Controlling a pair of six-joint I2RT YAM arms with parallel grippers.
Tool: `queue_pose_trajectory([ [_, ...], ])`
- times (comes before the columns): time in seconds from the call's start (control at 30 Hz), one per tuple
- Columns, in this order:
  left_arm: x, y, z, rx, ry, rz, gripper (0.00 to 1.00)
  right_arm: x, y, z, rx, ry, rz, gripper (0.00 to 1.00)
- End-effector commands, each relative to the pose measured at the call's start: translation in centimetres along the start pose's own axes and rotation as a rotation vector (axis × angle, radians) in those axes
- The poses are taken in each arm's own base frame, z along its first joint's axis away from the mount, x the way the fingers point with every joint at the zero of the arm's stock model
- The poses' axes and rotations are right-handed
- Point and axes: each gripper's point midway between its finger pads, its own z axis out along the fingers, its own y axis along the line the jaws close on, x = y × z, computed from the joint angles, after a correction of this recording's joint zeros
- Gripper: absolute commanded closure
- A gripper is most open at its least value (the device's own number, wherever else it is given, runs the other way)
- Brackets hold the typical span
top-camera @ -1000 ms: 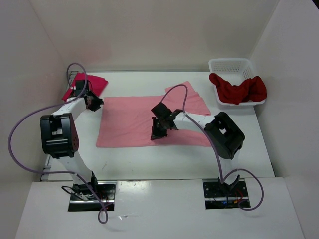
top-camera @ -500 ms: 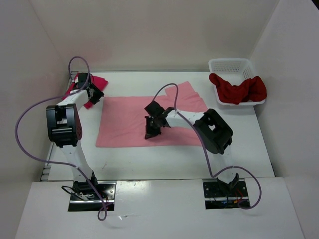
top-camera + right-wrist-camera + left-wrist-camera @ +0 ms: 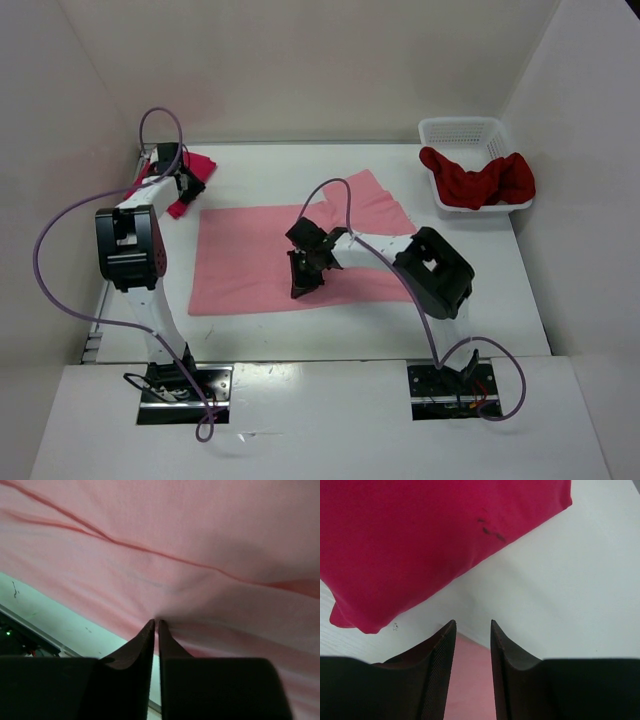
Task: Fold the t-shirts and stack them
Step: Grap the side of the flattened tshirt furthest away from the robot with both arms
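From the top camera I see the light pink t-shirt (image 3: 250, 260) spread flat across the middle of the table (image 3: 300, 330). The crimson-pink t-shirt (image 3: 198, 163) sits in the far left corner, and the dark red t-shirt (image 3: 478, 180) hangs over the front rim of the white basket (image 3: 462, 128) at the far right. My left gripper (image 3: 182, 182) is at the near edge of the crimson-pink shirt. My right gripper (image 3: 300, 285) points down onto the light pink shirt, close to its near edge.

On the left wrist camera, the left gripper (image 3: 472, 630) has its jaws partly apart with nothing between them. The crimson-pink t-shirt (image 3: 430, 540) lies just past the fingertips on the white table (image 3: 560, 590), not touching them. A strip of the light pink t-shirt (image 3: 470, 680) shows below, in the gap.

On the right wrist camera, the right gripper (image 3: 155, 622) has its jaws drawn almost together, with only a thin slit between them. The light pink t-shirt (image 3: 200, 540) puckers into creases that run to the tips, so I read it as a pinch of that cloth. Bare table (image 3: 40, 610) shows at the lower left.
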Motion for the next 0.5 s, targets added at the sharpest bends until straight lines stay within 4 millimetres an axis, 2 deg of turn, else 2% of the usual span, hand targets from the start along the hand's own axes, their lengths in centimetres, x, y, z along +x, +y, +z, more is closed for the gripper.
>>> queue_pose_trajectory([
  [0.0,0.2,0.7,1.0,-0.031,-0.004,0.038,0.59,-0.1,0.9,-2.8,0.004,-0.018,-0.048,0.85],
  [0.1,0.8,1.6,1.3,-0.065,0.013,0.052,0.63,-2.1,2.4,-4.4,-0.027,-0.062,-0.070,0.77],
  [0.13,1.6,2.4,1.4,-0.087,0.025,0.066,0.64,-2.9,3.1,-5.5,-0.050,-0.081,-0.078,0.77],
  [0.2,1.5,2.7,1.3,-0.093,0.016,0.077,0.64,-4.9,3.1,-6.8,-0.065,-0.127,-0.056,0.74],
  [0.23,1.8,3.2,1.4,-0.108,0.018,0.078,0.64,-6.0,3.8,-7.9,-0.092,-0.155,-0.067,0.74],
  [0.3,2.0,3.2,1.8,-0.111,0.023,0.079,0.61,-7.4,3.4,-8.8,-0.089,-0.177,-0.056,0.74],
  [0.33,2.5,3.6,2.0,-0.123,0.039,0.082,0.61,-8.2,4.5,-9.9,-0.114,-0.208,-0.066,0.74],
  [0.37,2.6,3.4,2.4,-0.117,0.047,0.082,0.61,-9.1,3.9,-10.4,-0.106,-0.221,-0.058,0.74],
  [0.43,3.2,3.0,2.6,-0.107,0.069,0.089,0.61,-10.2,4.1,-11.3,-0.119,-0.241,-0.060,0.73],
  [0.47,2.9,2.7,2.6,-0.101,0.061,0.088,0.61,-10.7,4.0,-11.7,-0.121,-0.254,-0.054,0.73],
])
